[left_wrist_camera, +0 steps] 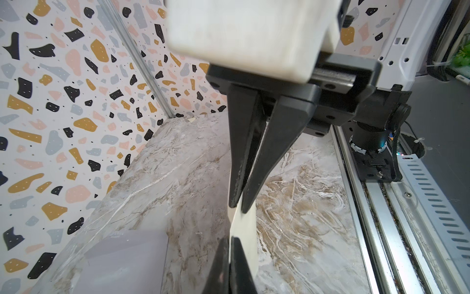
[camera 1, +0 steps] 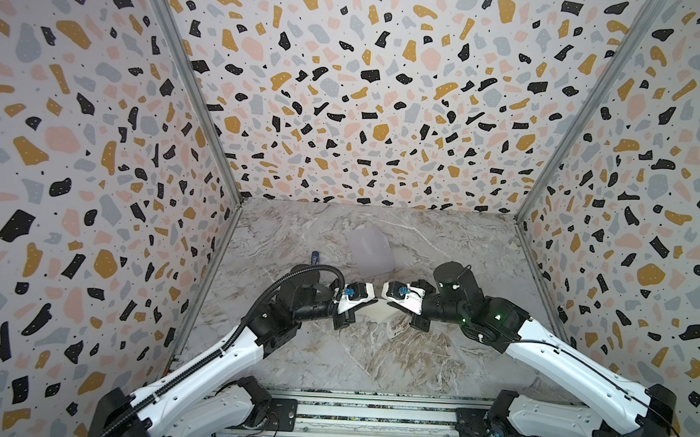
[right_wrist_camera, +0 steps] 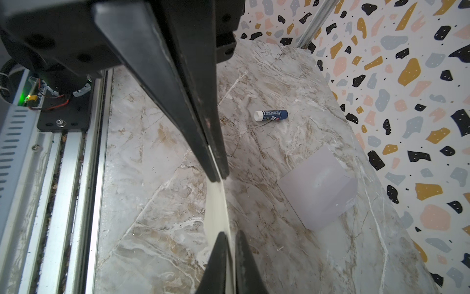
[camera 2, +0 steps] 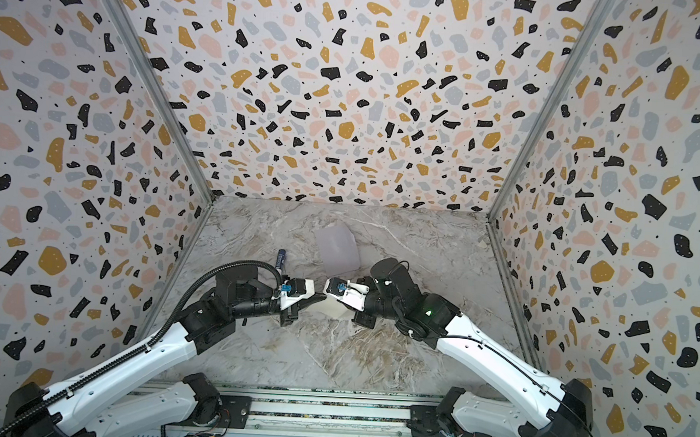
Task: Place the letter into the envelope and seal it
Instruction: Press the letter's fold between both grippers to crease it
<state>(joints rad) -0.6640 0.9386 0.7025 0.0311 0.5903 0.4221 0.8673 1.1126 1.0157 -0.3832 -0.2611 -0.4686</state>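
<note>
We found the letter [left_wrist_camera: 243, 229] off the table [camera 1: 373, 354], stretched between the two arms near the middle of the workspace. The left gripper [left_wrist_camera: 240, 207] had its jaws closed on one end of the sheet, the black fingertips [left_wrist_camera: 235, 201] pinching the cream paper. The right gripper [right_wrist_camera: 218, 178] had its jaws pressed onto the opposite end in the same way. From both wrist cameras we saw the sheet almost edge-on, as a pale strip bowing slightly between the two pairs of fingers, so we could not make out its border or print. The envelope [camera 1: 369, 254] lay flat on the marble surface behind the grippers, toward the back wall, apart from the letter and touched by neither arm. We could not tell from any view whether its flap stood open. A blue glue stick [right_wrist_camera: 270, 115] with a white cap lay on its side on the table, left of the envelope and just behind the left arm.
</note>
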